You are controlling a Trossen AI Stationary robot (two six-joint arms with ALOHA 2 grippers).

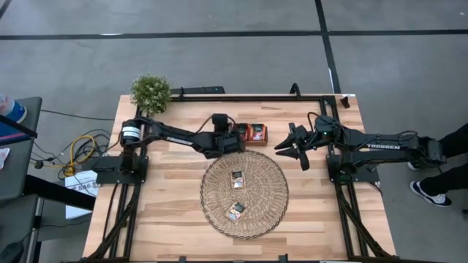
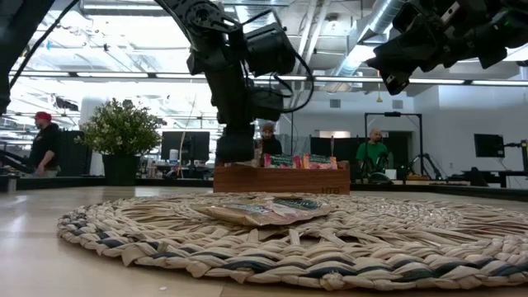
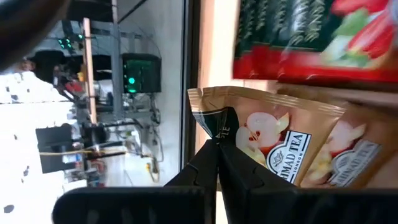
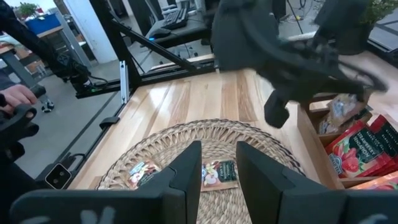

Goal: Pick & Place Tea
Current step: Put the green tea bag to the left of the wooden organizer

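Observation:
A small brown wooden tray (image 1: 257, 134) stands just beyond the far rim of the round woven mat (image 1: 245, 193), with red and beige tea sachets in it. My left gripper (image 1: 238, 136) is at the tray's left end, shut on a beige tea sachet (image 3: 280, 146) that stands beside another beige one, with red sachets (image 3: 311, 37) next to them. Two more sachets lie flat on the mat (image 1: 237, 179) (image 1: 235, 212). My right gripper (image 1: 292, 146) hangs open above the table to the right of the tray, holding nothing. My left gripper pinches the beige sachet's dark green corner (image 3: 219, 124) between its two fingertips. The fingers come from the table's left, slanting down toward the tray. The sachet stands on edge beside the other beige sachet; I cannot tell whether it is lifted clear of the tray.
A potted plant (image 1: 151, 91) stands at the table's far left corner. The right arm's black frame rails (image 1: 344, 183) run along the table's right side. Bare wood lies left of the mat (image 1: 168, 190). People stand in the room beyond the table (image 2: 375, 153).

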